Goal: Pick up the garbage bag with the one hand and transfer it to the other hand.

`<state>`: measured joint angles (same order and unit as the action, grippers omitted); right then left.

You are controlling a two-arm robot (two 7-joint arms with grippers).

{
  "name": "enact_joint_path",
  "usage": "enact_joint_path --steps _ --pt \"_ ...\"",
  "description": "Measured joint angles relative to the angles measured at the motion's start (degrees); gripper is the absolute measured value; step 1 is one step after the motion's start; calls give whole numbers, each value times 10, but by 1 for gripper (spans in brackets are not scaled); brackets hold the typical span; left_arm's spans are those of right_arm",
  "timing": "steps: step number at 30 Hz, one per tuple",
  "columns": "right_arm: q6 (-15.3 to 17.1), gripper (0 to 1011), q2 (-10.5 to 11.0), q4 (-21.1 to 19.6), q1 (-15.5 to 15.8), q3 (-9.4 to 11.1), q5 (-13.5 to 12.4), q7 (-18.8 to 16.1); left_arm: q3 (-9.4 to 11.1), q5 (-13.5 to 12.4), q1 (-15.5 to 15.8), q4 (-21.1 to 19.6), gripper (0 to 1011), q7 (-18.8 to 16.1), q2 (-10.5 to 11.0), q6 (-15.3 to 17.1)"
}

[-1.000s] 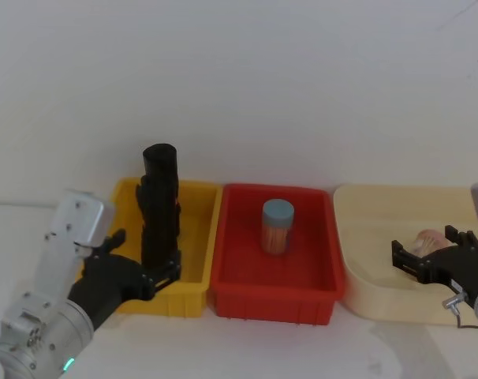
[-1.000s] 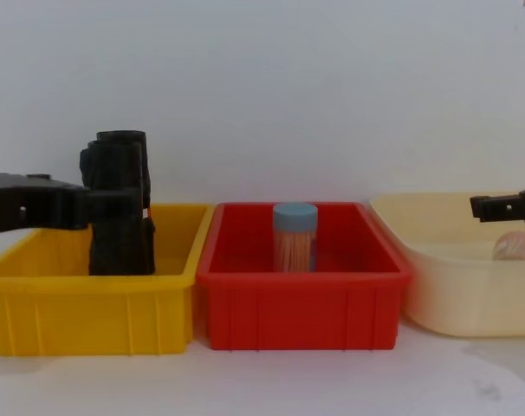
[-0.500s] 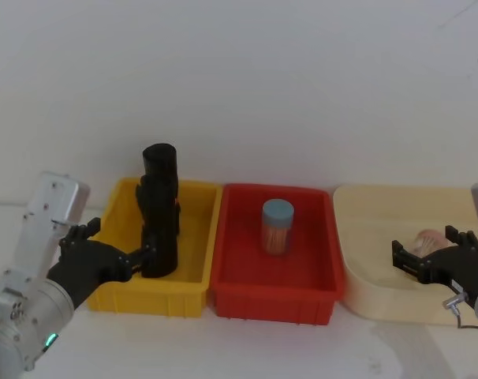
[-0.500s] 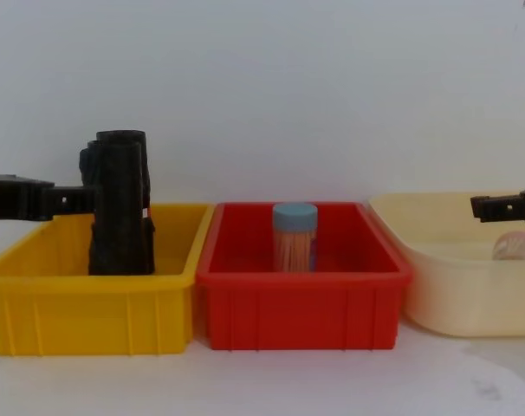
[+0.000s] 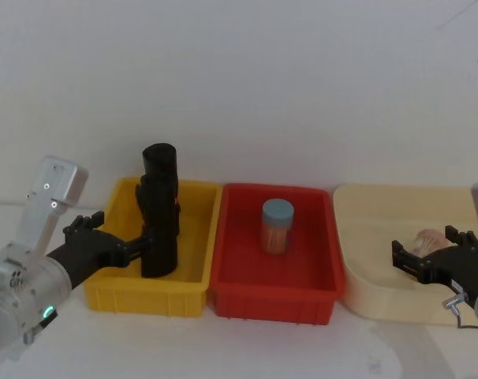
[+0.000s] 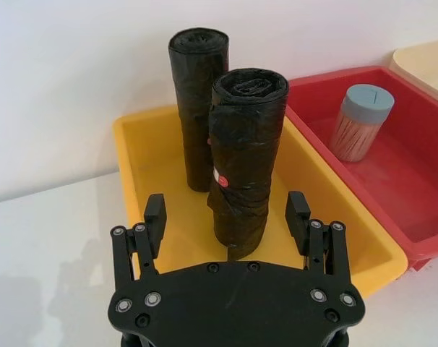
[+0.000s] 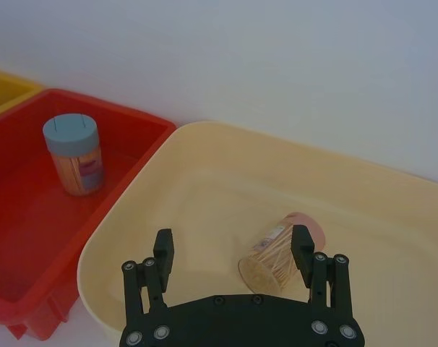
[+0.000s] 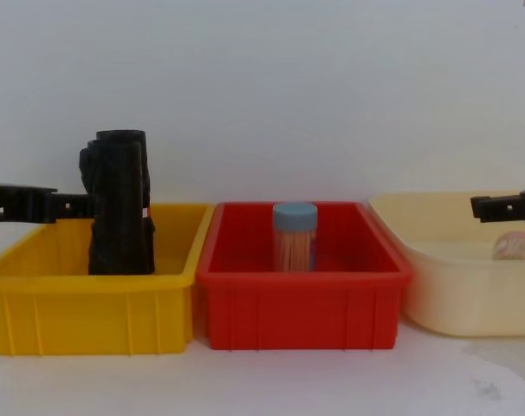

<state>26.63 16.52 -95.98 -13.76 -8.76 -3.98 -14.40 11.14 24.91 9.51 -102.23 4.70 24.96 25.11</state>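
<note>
Two black rolls stand upright in the yellow bin (image 5: 121,288). The garbage bag (image 6: 197,108), the plain roll, is the farther and taller one (image 5: 159,162), and its top shows in the chest view (image 8: 115,139). The nearer roll (image 6: 248,159) carries a red-and-white sticker. My left gripper (image 6: 226,206), on the green-ringed arm, is open and points at the sticker roll from the bin's left side (image 5: 136,246) (image 8: 72,206). It holds nothing. My right gripper (image 5: 424,264) (image 7: 233,242) hangs open over the cream tray.
A red bin (image 5: 318,304) in the middle holds an upright toothpick jar (image 5: 277,227) with a blue lid. The cream tray (image 5: 365,296) on the right holds a toppled jar (image 7: 280,249). A white wall stands close behind all three containers.
My left gripper has moved farther in, from in front of the sticker roll to its left side. Both rolls stand where they were. The right arm has not moved.
</note>
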Motion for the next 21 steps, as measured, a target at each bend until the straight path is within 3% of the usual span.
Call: enact_joint_path --steps 11,21 --pt "0 999 0 0 0 0 0 0 28 -8 66 71 1001 57 9 3" --pt "0 999 0 0 0 0 0 0 60 -16 125 141 1001 108 3 1"
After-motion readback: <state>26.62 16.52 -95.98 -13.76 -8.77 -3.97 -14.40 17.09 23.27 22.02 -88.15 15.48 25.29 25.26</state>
